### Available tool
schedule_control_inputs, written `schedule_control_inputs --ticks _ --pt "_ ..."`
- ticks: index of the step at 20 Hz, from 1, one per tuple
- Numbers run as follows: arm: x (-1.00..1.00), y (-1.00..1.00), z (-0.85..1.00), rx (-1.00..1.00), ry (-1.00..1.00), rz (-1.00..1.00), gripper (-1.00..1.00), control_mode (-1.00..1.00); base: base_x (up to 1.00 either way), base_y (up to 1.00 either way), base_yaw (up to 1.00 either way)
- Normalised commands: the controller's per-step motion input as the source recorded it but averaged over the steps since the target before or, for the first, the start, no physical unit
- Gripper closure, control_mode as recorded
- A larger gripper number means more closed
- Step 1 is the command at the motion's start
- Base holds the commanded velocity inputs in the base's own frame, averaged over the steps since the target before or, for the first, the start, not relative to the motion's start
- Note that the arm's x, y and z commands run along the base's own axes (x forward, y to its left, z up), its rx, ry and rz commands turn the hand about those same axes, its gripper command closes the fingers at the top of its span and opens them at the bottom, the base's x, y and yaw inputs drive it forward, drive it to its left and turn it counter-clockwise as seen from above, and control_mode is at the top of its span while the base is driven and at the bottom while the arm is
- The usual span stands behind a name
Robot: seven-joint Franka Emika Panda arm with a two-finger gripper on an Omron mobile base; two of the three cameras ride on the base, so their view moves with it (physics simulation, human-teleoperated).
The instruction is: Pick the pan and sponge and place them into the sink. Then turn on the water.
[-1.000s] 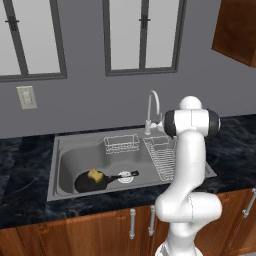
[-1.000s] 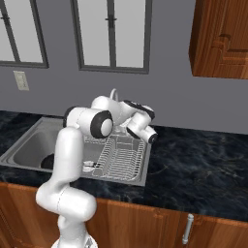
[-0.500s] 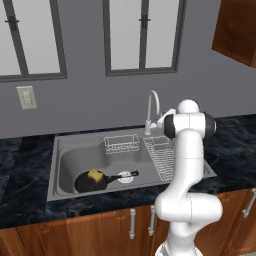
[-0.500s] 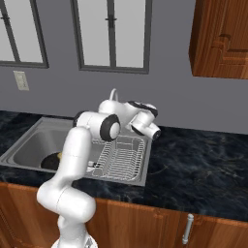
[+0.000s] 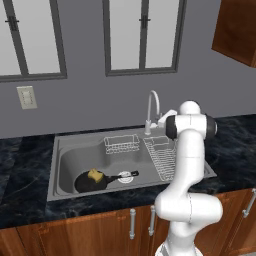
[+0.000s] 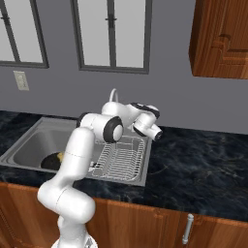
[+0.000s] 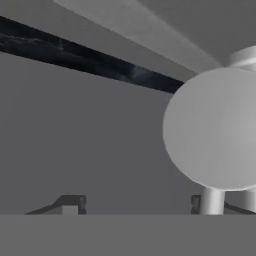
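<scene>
We see the pan (image 5: pixel 91 182) lying in the sink (image 5: pixel 75 152), front left of the basin floor, handle pointing right twd the round white drain (image 5: pixel 126 177). The sponge (image 5: pixel 95 175) sits on the pan, at its back edge. From the right base view the pan (image 6: pixel 50 161) and sponge (image 6: pixel 59 156) peek out just left of the arm's lower link, same spot in the basin. Wire basket (image 5: pixel 121 144) stands at the back wall of the sink, wire dish rack (image 5: pixel 163 156) fills the right part. Faucet (image 5: pixel 152 107) rises behind the sink rim btwn basket and rack, spout curving fwd; we see no stream under it. Arm is raised w/ the hand up by the faucet; in the right base view the wrist (image 6: pixel 158 137) points right and a bit down, above the black counter (image 6: pixel 203 169) just past the rack's right edge. In the hand view the two finger tips (image 7: pixel 72 204) stand well apart at the bottom, w/ a big round pale grey shape close up on the right; we can't tell what it is, and nothing sits btwn the tips. Claw looks wide, holding nothing.
</scene>
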Motion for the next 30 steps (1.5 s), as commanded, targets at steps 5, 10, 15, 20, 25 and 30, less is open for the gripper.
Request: schedule_control_inputs --ticks 5,10,15,20,25,30 --pt "0.01 -0.56 0.0 0.22 0.07 0.0 1.0 -1.0 0.0 0.0 0.0" --pt "0.09 -0.7 -0.05 0.16 0.12 -0.01 1.0 -1.0 0.0 0.0 0.0" --pt "0.1 -0.76 -0.13 0.05 0.13 -0.06 1.0 -1.0 0.0 0.0 0.0" --pt "0.01 -0.89 -0.23 0.0 0.13 -0.09 1.0 -1.0 0.0 0.0 0.0" --pt "0.0 -0.94 -0.33 0.0 0.12 -0.1 1.0 -1.0 0.0 0.0 0.0" --pt "0.0 -0.88 -0.34 0.0 0.08 -0.06 1.0 -1.0 0.0 0.0 0.0"
